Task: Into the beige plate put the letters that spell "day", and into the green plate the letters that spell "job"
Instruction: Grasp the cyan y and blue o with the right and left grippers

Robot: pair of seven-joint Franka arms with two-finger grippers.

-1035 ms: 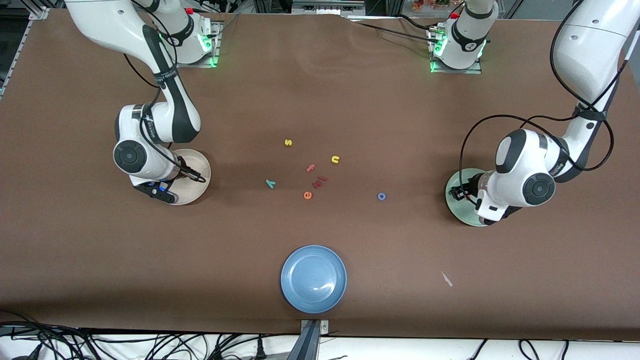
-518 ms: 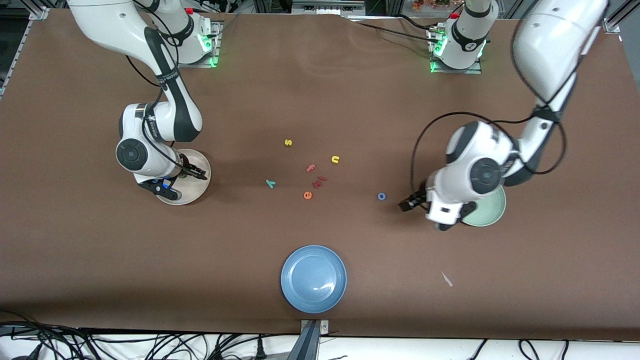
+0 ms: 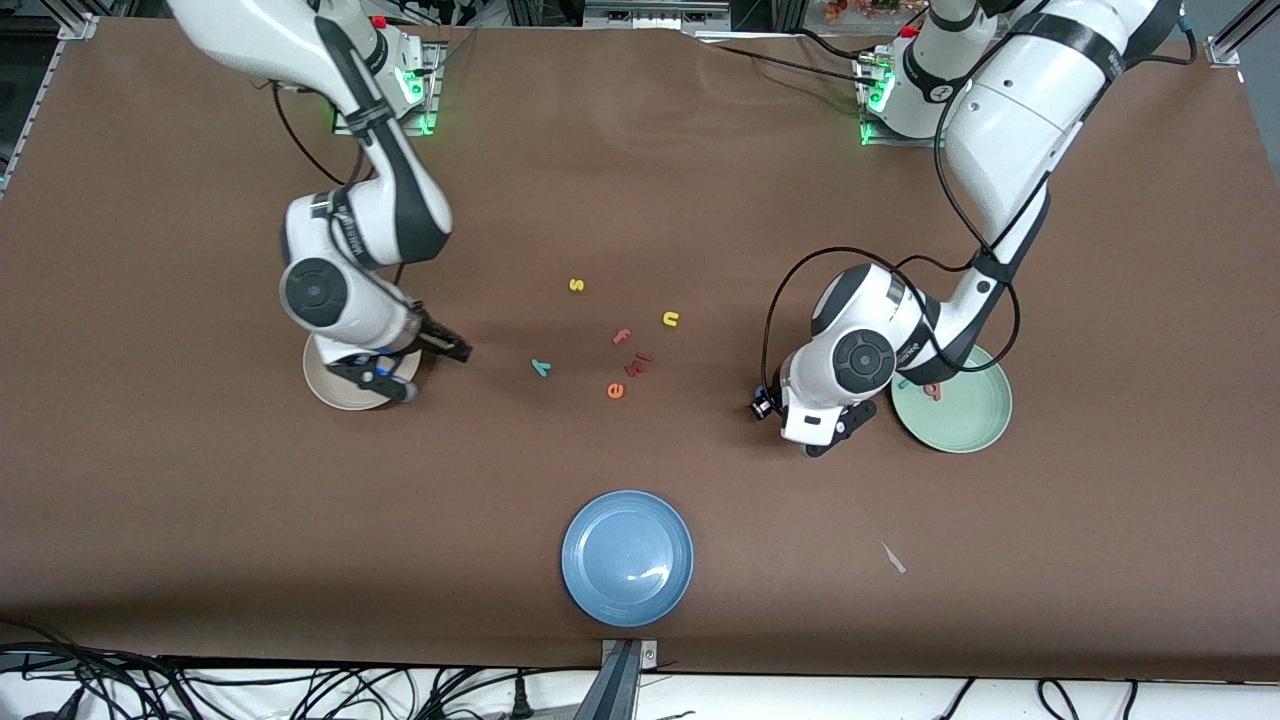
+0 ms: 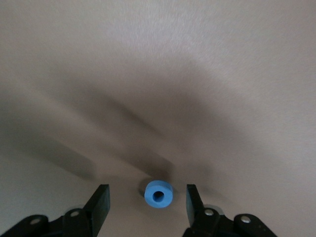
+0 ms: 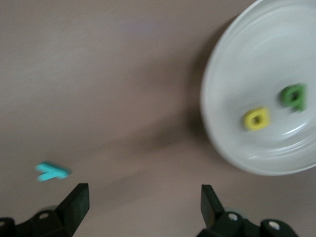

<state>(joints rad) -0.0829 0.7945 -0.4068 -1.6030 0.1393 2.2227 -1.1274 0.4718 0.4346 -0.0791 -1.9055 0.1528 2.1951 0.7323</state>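
Seen in the left wrist view, the blue ring "o" (image 4: 158,193) lies on the table between the fingers of my open left gripper (image 4: 147,200), with a gap on each side. In the front view that gripper (image 3: 762,405) is low beside the green plate (image 3: 965,425), which holds a teal letter (image 3: 905,383) and a pinkish-red one (image 3: 932,392). My right gripper (image 3: 452,349) is open and empty, just off the beige plate (image 3: 330,388). Its wrist view shows that plate (image 5: 256,59) holding a yellow letter (image 5: 256,119) and a dark green one (image 5: 294,96). The teal "y" (image 3: 541,367) lies on the table.
In mid-table lie a yellow "s" (image 3: 576,285), a yellow "n" (image 3: 671,319), a pink "f" (image 3: 622,336), an orange "e" (image 3: 615,391) and a dark red piece (image 3: 638,362). A blue plate (image 3: 627,558) sits near the front edge, with a white scrap (image 3: 893,558) beside it.
My left gripper swung off the green plate and came down around the blue "o". My right gripper opened and moved off the beige plate toward the loose letters.
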